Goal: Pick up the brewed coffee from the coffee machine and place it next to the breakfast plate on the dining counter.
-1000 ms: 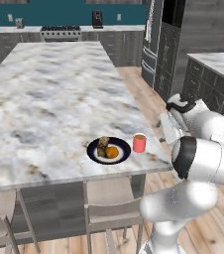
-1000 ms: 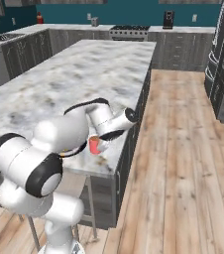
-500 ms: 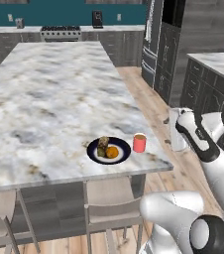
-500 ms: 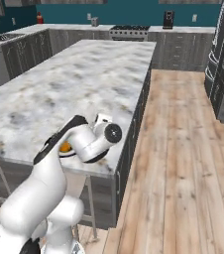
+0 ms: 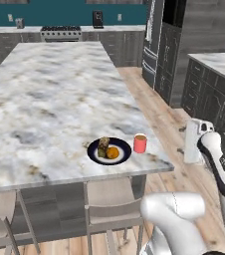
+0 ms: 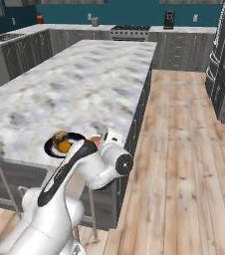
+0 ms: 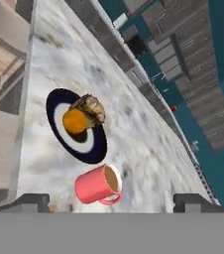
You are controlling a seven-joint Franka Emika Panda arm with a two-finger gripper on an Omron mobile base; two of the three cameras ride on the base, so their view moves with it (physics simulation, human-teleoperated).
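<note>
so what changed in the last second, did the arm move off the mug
Yes. The arm pulled back from the red coffee mug, swinging away from the dining counter edge toward the robot's right; its hand now looks at the mug from off to the side, fingers apart, empty. The mug stayed upright beside the navy breakfast plate, neither shifted.

Both base views look forward and down from behind the arm, left and right, along the dining counter (image 5: 50, 94) toward the far wall's stove (image 6: 129, 31). They share the breakfast plate (image 5: 109, 150) and brewed coffee (image 5: 140, 143) at the counter's near edge. The hand view sits closest, rolled sideways, with the mug just ahead of the gripper (image 7: 111, 201) and the plate beyond.
</note>
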